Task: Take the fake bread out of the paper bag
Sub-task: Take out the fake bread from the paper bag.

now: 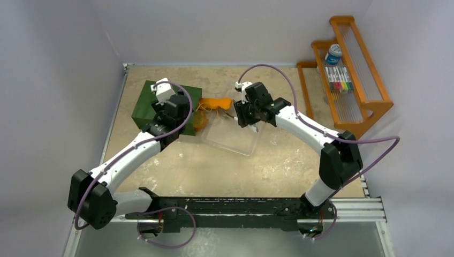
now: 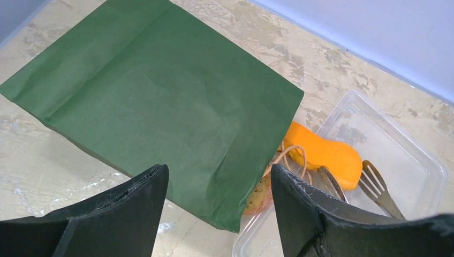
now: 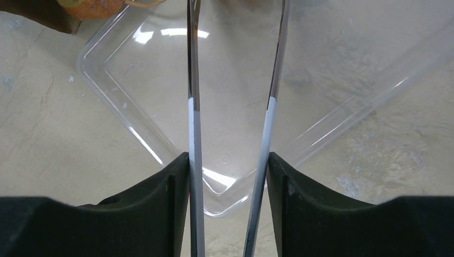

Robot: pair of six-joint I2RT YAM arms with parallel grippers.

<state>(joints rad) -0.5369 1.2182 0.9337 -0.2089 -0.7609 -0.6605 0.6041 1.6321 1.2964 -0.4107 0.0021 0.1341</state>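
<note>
The dark green paper bag (image 1: 147,104) lies flat at the back left, mouth toward the clear tray; it takes up much of the left wrist view (image 2: 160,91). An orange fake squash (image 1: 214,103) (image 2: 321,152) lies just outside the mouth, on the tray's edge. A speckled tan piece (image 2: 259,195) (image 3: 93,6) sits at the mouth among the tan string handles (image 2: 292,158). My left gripper (image 1: 174,115) (image 2: 218,168) is open and empty above the bag's mouth end. My right gripper (image 1: 243,115) (image 3: 228,158) is shut on metal tongs (image 3: 194,80), whose tips (image 2: 375,184) are beside the squash.
A clear plastic tray (image 1: 241,140) (image 2: 407,160) (image 3: 160,64) sits right of the bag, under the tongs. An orange wooden rack (image 1: 353,69) with markers and a small tub stands at the back right. Walls close the back and the left.
</note>
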